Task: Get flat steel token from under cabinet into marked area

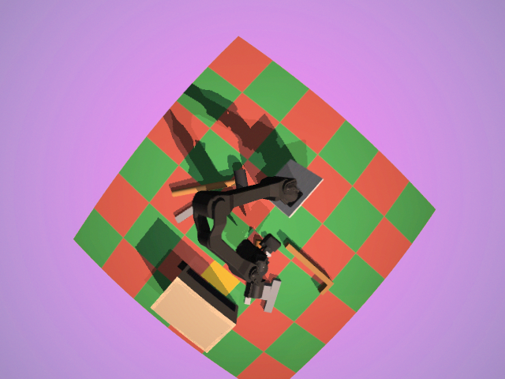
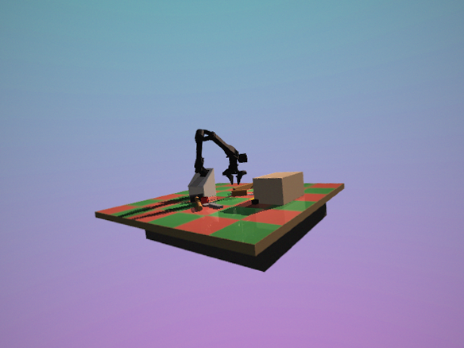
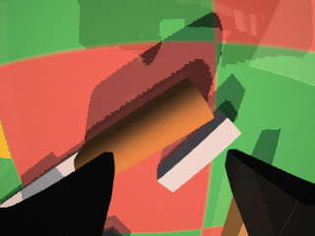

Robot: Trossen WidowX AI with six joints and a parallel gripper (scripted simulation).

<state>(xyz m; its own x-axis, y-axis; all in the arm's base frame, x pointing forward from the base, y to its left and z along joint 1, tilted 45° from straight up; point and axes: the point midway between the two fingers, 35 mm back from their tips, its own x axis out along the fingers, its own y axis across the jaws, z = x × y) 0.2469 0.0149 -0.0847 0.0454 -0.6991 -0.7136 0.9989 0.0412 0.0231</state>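
My gripper (image 1: 259, 245) (image 2: 234, 183) (image 3: 171, 160) is open and empty, pointing down. It hangs above an orange handle (image 3: 148, 130), with a grey shaft (image 3: 44, 186) running off to the lower left in the wrist view. A pale bar (image 3: 199, 158) lies beside the handle. A grey T-shaped head (image 1: 272, 295) shows below the wrist in the top view; the arm hides what it joins. The beige cabinet (image 1: 193, 313) (image 2: 277, 188) stands with its dark slotted front (image 1: 210, 290) facing the yellow marked area (image 1: 221, 278). The token cannot be made out.
An orange L-shaped piece (image 1: 308, 265) lies right of the gripper in the top view. An orange bar (image 1: 185, 190) and a grey bar (image 1: 184, 214) lie left of the arm. A small black block (image 1: 182, 264) (image 2: 255, 201) is by the cabinet's corner. The arm's base stands on a grey mount (image 1: 308, 181).
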